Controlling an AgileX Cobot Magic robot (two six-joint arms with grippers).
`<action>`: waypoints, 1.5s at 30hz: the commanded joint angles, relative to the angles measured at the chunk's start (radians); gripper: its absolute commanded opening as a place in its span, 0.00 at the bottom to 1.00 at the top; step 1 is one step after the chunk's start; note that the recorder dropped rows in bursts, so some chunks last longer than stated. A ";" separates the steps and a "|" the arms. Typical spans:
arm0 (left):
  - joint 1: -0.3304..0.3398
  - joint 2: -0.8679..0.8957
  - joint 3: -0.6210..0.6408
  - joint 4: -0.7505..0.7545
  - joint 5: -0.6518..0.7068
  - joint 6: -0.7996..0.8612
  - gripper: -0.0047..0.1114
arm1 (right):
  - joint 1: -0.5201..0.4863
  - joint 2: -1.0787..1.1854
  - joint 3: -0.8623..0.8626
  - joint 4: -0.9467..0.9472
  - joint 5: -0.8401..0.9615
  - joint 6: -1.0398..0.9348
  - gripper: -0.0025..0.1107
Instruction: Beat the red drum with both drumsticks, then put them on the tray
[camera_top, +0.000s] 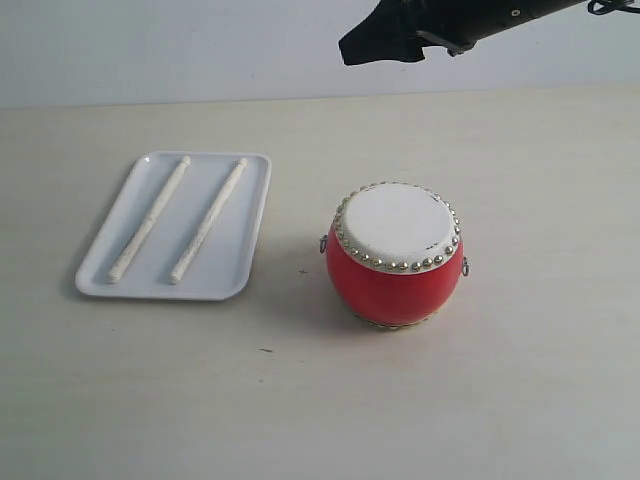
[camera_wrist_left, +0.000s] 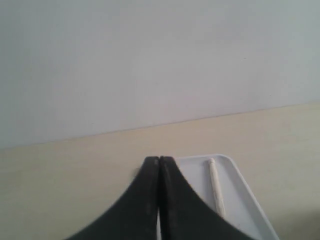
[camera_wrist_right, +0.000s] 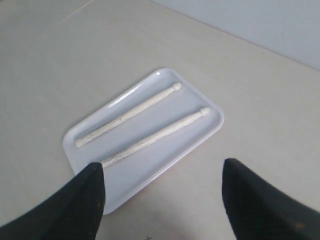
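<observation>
Your drumsticks (camera_top: 150, 218) lie side by side in the tray (camera_top: 118, 278), red drum (camera_top: 395, 275) beside it on pale beige table (camera_top: 500, 400), plain wall (camera_top: 150, 50) behind. Left gripper (camera_wrist_left: 159, 161) pinched closed, empty; right gripper (camera_wrist_right: 162, 167) spread wide.

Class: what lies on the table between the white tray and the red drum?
Only bare table, save one tiny dark speck, separates the tray from the red drum; the exterior view shows it.

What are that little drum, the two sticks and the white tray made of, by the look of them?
The red drum has a glossy body: lacquered wood or plastic, I cannot tell. Its off-white drumhead looks matte, perhaps hide, ringed with shiny, metal-looking studs. The drumsticks look like pale, rough-surfaced wood. The tray looks like smooth, faintly shiny white plastic.
</observation>
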 joint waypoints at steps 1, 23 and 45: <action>0.065 -0.147 0.006 0.000 0.158 -0.008 0.04 | -0.002 -0.006 -0.007 0.000 -0.003 -0.002 0.58; 0.180 -0.621 0.022 0.000 0.466 -0.008 0.04 | -0.002 -0.006 -0.007 0.000 -0.003 -0.002 0.58; 0.180 -0.674 0.194 -0.002 0.441 -0.008 0.04 | -0.002 -0.006 -0.007 -0.002 -0.005 -0.002 0.58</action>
